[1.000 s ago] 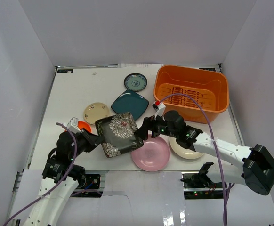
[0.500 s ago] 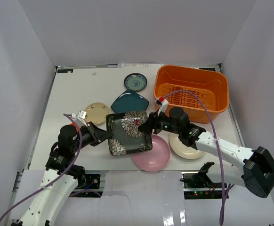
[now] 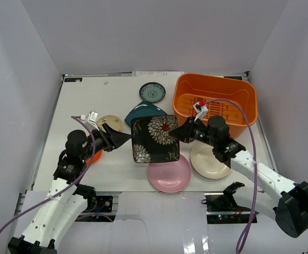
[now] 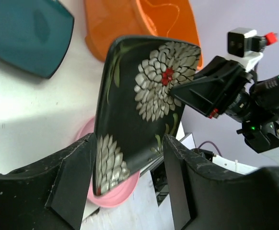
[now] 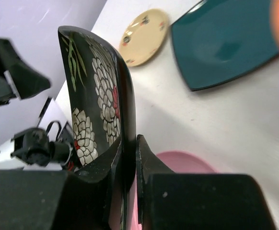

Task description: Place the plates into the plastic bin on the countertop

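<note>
- The countertop [image 3: 90, 100] is a flat white surface boxed in by plain white walls [image 3: 154, 32]; seen from above, the plastic bin [image 3: 216, 78] stands upright at its 2 o'clock corner, its slotted floor showing.
- Six plates lie flat on the white surface: a small blue-patterned plate [image 3: 152, 92] at 12 o'clock; a teal square plate [image 3: 143, 112] just nearer the middle, its near corner hidden behind the lifted plate; a small beige plate [image 3: 109, 120] at 10 o'clock, partly covered by the left gripper [image 3: 126, 138]; a small orange plate [image 3: 96, 156] at 8 o'clock, mostly under the left arm [image 3: 64, 180]; a pink round plate [image 3: 169, 177] at 6 o'clock; a cream round plate [image 3: 209, 163] at 4 o'clock, just beside the pink one and partly under the right arm [image 3: 260, 174].
- The black floral square plate [image 3: 155, 138] is at the middle of the counter, outside the bin; it is raised off the surface and tilted, its patterned face turned toward the arms' side; in the top view its near edge overlaps the pink plate's far rim.
- The left arm rises from its base at 7 o'clock and bends to point toward 3 o'clock; the left gripper is at the plate's 9 o'clock edge; its fingers [image 4: 77, 177] are spread wide with the plate's edge just beyond their tips; whether they touch it I cannot tell.
- The right arm stretches from its base at 5 o'clock toward 10 o'clock, passing over the cream plate; the right gripper [image 5: 130, 148] is clamped on the plate's 3 o'clock rim, one finger on each face.
</note>
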Tool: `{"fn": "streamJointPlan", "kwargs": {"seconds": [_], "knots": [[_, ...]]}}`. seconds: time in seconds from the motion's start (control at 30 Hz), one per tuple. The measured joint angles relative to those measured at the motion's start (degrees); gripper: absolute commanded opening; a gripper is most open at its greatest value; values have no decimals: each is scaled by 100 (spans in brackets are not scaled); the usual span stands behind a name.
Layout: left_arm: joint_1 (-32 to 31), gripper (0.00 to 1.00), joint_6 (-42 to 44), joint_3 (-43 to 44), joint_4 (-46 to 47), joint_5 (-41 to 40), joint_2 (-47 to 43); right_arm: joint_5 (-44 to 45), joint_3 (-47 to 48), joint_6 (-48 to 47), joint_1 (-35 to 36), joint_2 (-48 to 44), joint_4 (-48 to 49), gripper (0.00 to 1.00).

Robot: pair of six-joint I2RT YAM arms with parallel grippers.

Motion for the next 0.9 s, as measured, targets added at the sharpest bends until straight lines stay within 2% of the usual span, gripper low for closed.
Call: {"fn": "streamJointPlan", "kwargs": {"seconds": [0.13, 0.4, 0.53, 0.63, 0.9], "knots": [[0, 71, 24, 74, 337, -42, 208, -308, 236, 168, -817, 57, -258, 8], [0, 73, 79, 48, 417, -750, 577, -994, 1482, 542, -3056, 457, -273, 8], [0, 74, -31, -149, 684, -955, 1207, -1045, 2031, 461, -4006, 986, -273, 8], [0, 74, -131, -365, 898, -1095, 1888, -656, 2337, 72, -4258, 1432, -651, 8], [0, 75, -481, -457, 1714, -1296, 3340, 254, 2885, -1058, -4245, 2734, -1641, 8]]}}
